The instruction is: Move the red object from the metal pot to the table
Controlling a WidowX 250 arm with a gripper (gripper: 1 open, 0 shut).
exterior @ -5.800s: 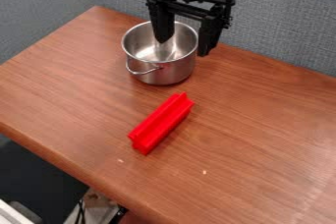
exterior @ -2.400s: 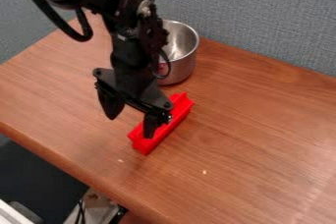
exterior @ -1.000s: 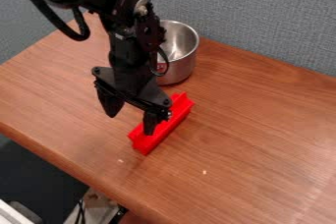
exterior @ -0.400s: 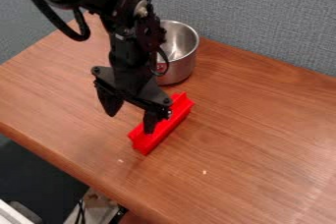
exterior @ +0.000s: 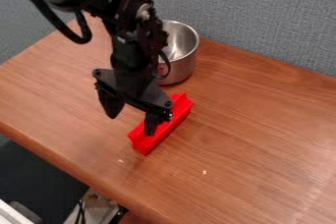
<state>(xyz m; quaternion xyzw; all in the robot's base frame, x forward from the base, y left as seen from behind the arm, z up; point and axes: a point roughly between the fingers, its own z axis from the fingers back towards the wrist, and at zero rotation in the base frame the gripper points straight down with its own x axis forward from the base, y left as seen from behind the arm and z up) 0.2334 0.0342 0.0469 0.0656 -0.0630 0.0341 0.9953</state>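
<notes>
The red object (exterior: 165,127), a bright red bar, lies flat on the brown wooden table (exterior: 250,120), in front of the metal pot (exterior: 182,50). My gripper (exterior: 132,113) points straight down over the bar's middle and left side. Its jaws are open: one black finger (exterior: 109,106) stands left of the bar, the other comes down onto or just at the bar's top. I cannot tell if that finger touches it. The shiny pot stands behind the arm, partly hidden by it, and nothing red shows in it.
The black arm (exterior: 105,2) reaches in from the upper left, with cables along it. A grey wall runs behind the table. The table's rounded front edge (exterior: 66,164) falls off toward the lower left, above a dark floor.
Since the oldest frame the gripper has come from above the pot down to the red bar on the table. Over the last second nothing has moved.
</notes>
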